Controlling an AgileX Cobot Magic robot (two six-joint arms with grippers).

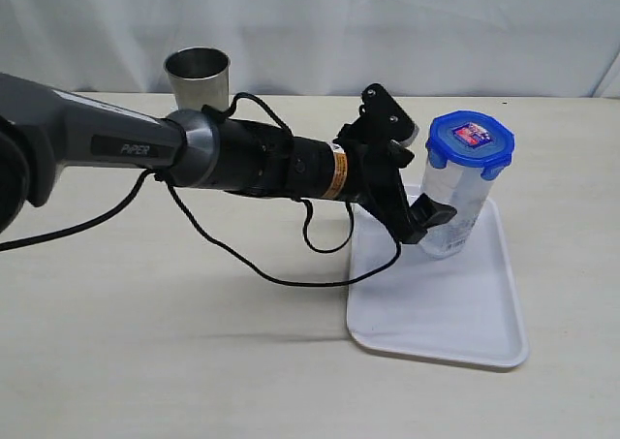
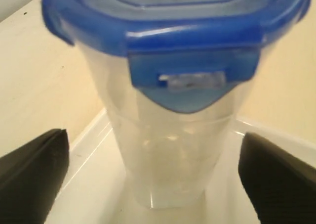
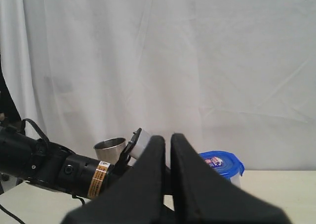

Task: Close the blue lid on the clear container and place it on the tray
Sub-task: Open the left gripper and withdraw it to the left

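Reaching in from the left edge of the exterior view, the left arm (image 1: 116, 143) stretches across the table (image 1: 145, 342) to right of centre. The left gripper (image 1: 423, 171) is released, with one finger on each side of the container (image 1: 455, 206), partway up its wall. The container stands upright on the tray (image 1: 455, 318), in the tray's far half, at the right of the frame. The lid (image 1: 471, 139) sits on top of it, sticker up. A tumbler (image 1: 199, 76) stands on the table at upper left, behind the arm, and a black cable (image 1: 242, 257) loops down from the arm.

From the left wrist, the container fills the middle, with the lid on it and one flap folded down over the rim. The two black fingers (image 2: 29, 172) stand wide apart on either side of the container, a gap showing between each and the wall. White tray lies under the container.

From the right wrist, the right gripper (image 3: 168, 140) is clenched, its fingers pressed together with nothing between them. Beyond it show the left arm, the tumbler and the lid, in front of a white curtain (image 3: 197, 61).
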